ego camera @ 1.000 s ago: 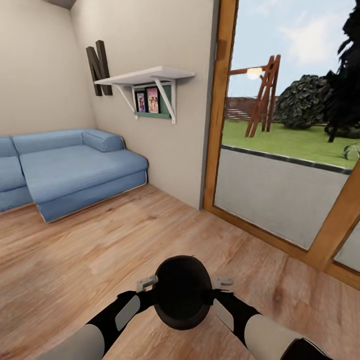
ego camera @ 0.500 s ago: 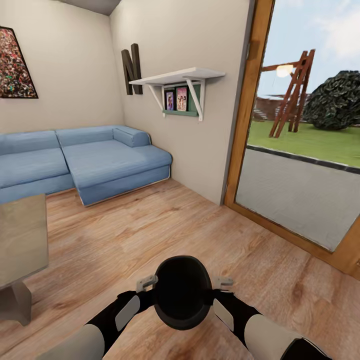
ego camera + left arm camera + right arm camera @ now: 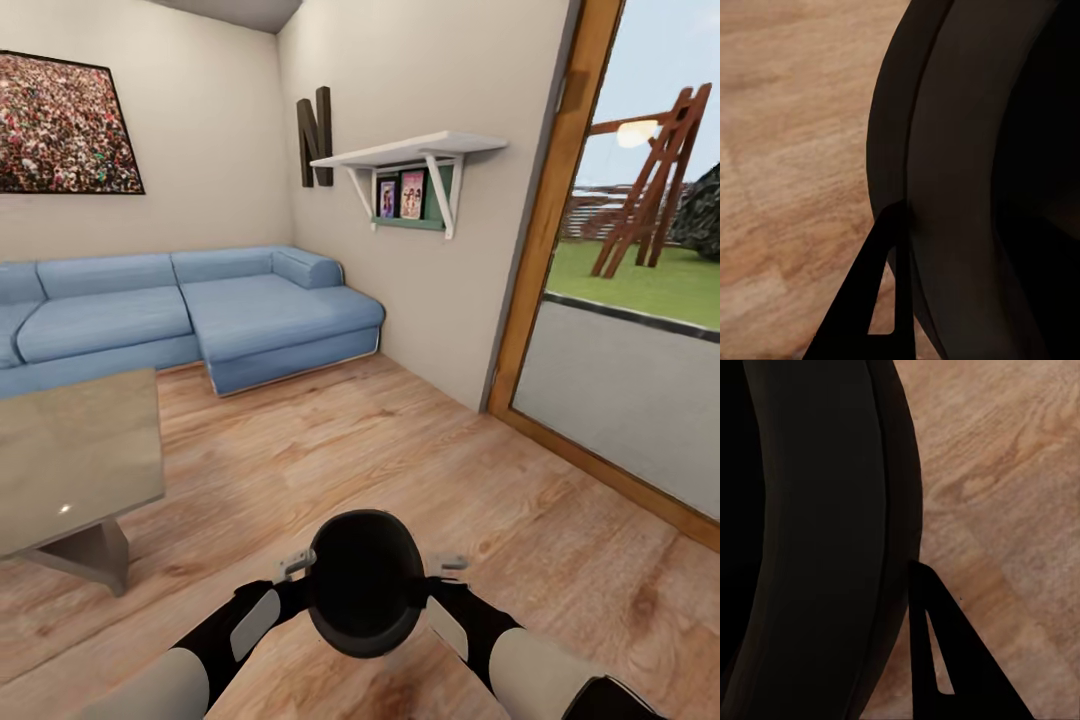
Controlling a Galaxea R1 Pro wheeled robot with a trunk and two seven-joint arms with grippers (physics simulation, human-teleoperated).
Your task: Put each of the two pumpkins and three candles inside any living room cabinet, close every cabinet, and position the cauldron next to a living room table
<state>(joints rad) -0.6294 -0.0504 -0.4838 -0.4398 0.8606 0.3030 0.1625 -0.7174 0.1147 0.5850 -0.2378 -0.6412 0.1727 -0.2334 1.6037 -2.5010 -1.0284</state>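
Cauldron [image 3: 365, 585] hangs at six o'clock, low over the wood floor [image 3: 420, 470], pinched between the left pincer [image 3: 293, 568] and right pincer [image 3: 445, 566], each clamped on a side so the round belly cannot roll. Its goal, the grey surface [image 3: 75, 455], waits at nine o'clock.

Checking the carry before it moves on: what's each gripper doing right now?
Left gripper: pressed against the cauldron, sharing the carry.
Right gripper: pressed against its other side; jaws' closure cannot be told.
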